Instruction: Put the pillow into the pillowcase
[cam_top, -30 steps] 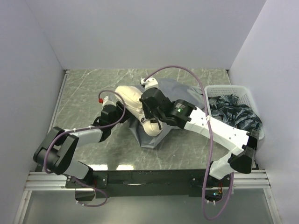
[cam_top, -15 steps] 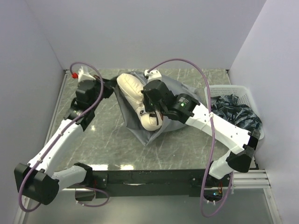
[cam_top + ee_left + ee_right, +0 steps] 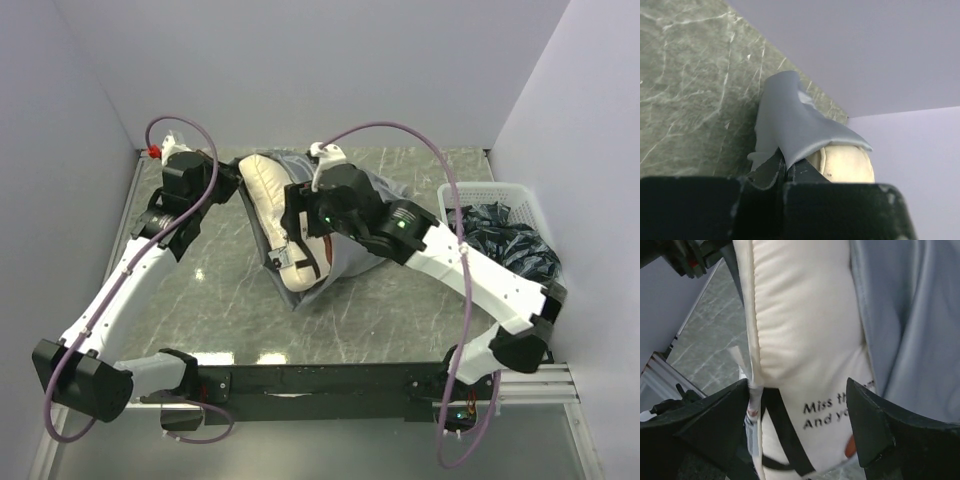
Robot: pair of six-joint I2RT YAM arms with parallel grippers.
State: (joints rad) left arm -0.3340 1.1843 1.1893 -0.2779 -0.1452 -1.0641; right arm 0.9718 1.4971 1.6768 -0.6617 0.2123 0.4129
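- Pillow [image 3: 268, 195] sits far centre-left on the worktop [image 3: 200, 290]. It lies diagonally, with one end close to the back wall [image 3: 320, 70] and the other pointing toward the arm bases.
- Pillowcase [image 3: 352, 258] is bunched around it. You can see grey fabric along both long sides of the pillow, and most of its cream top face is uncovered.
- The rest of the pillowcase spreads to the right, under the right arm.
- Left hand [image 3: 222, 188] is at the far-left corner, just beside the pillow's far end. It is clenched on an edge of the pillowcase.
- The left wrist view confirms this. The left hand [image 3: 785, 170] has its fingers pinched together with a flap of pillowcase [image 3: 790, 120] rising out from between them. The pillow [image 3: 845, 160] bulges just behind that flap.
- Right hand [image 3: 295, 245] is over the pillow's near end and is open.
- In the right wrist view the right hand [image 3: 797, 390] has its fingers [image 3: 715, 420] set wide. The pillow [image 3: 805, 330] lies beyond the fingertips, not gripped between them.
- Black lettering [image 3: 832, 412] shows on the pillow between those fingers. The pillowcase [image 3: 910, 315] hangs along the pillow's right side.
- Basket [image 3: 490, 188] is white and stands at the worktop's right edge, well apart from the pillow. It holds dark crumpled material [image 3: 500, 240].
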